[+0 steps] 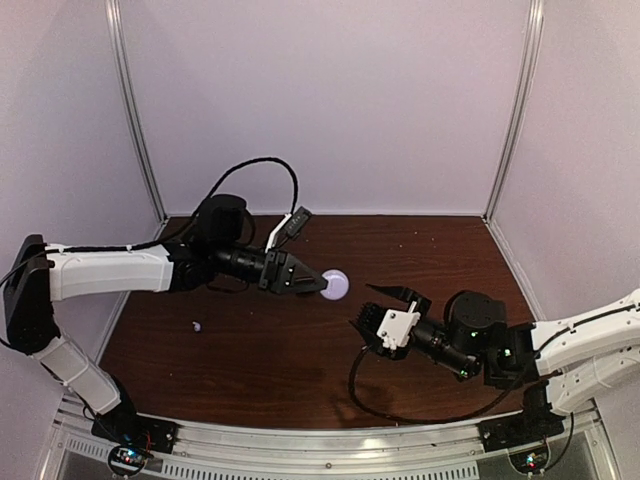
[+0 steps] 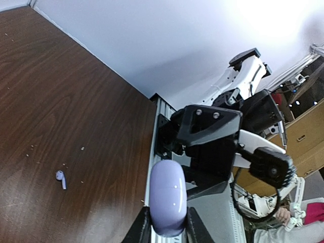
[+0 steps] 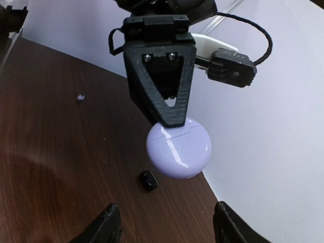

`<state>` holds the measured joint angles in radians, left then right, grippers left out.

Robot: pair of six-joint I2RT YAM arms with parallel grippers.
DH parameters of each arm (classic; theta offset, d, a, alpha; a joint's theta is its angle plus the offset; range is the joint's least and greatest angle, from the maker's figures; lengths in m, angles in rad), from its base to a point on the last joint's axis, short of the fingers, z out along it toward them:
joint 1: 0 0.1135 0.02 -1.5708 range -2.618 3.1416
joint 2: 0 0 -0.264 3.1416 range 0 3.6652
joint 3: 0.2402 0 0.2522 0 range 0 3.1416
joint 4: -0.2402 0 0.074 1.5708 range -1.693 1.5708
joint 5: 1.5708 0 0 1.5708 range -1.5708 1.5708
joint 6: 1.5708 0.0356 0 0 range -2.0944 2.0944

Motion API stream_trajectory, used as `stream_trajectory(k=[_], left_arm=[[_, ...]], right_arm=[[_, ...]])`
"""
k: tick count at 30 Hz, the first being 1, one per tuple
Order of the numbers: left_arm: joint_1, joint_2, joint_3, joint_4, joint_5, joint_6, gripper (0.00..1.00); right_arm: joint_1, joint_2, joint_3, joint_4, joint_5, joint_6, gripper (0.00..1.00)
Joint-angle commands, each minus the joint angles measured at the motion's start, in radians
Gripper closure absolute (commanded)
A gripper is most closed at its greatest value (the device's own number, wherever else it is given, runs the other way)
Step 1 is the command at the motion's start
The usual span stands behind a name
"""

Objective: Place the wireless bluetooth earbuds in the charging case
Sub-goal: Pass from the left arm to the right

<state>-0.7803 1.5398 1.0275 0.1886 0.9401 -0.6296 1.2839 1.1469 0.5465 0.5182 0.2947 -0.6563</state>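
The charging case point(image 1: 336, 285) is a closed, round, pale lavender pebble. My left gripper point(image 1: 320, 283) is shut on it and holds it above the table, edge-on in the left wrist view point(image 2: 168, 197). In the right wrist view the case point(image 3: 178, 148) hangs from the left gripper's black fingers point(image 3: 163, 91). One earbud point(image 1: 197, 325) lies on the table left of centre; it also shows in the left wrist view point(image 2: 61, 178) and the right wrist view point(image 3: 80, 97). A second earbud is not in view. My right gripper point(image 1: 378, 313) is open and empty, facing the case from a short distance.
A small black oval object point(image 3: 149, 180) lies on the brown table point(image 1: 280, 380) under the case. White walls enclose the table at the back and sides. A metal rail point(image 1: 330, 440) runs along the near edge.
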Motion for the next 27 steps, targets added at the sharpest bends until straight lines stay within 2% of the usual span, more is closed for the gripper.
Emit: stream_trajectory(k=[1, 5, 9, 17, 23, 27], left_arm=[[0.003, -0.019, 0.053, -0.080, 0.130, -0.090, 0.93], [0.003, -0.001, 0.053, -0.153, 0.152, -0.101, 0.95], [0.003, -0.004, 0.023, -0.116, 0.160, -0.148, 0.94], [-0.001, 0.005, 0.013, -0.097, 0.158, -0.199, 0.83], [-0.010, 0.016, 0.006, -0.077, 0.151, -0.219, 0.83], [-0.013, 0.025, 0.005, -0.068, 0.143, -0.232, 0.84]], right_arm=[[0.068, 0.031, -0.045, 0.109, 0.169, -0.149, 0.39], [0.115, 0.068, -0.065, 0.235, 0.284, -0.268, 0.42], [0.156, 0.115, -0.094, 0.410, 0.376, -0.413, 0.48], [0.185, 0.265, -0.095, 0.647, 0.432, -0.626, 0.50], [0.191, 0.392, -0.084, 0.891, 0.458, -0.785, 0.53], [0.196, 0.453, -0.069, 0.986, 0.450, -0.842, 0.54]])
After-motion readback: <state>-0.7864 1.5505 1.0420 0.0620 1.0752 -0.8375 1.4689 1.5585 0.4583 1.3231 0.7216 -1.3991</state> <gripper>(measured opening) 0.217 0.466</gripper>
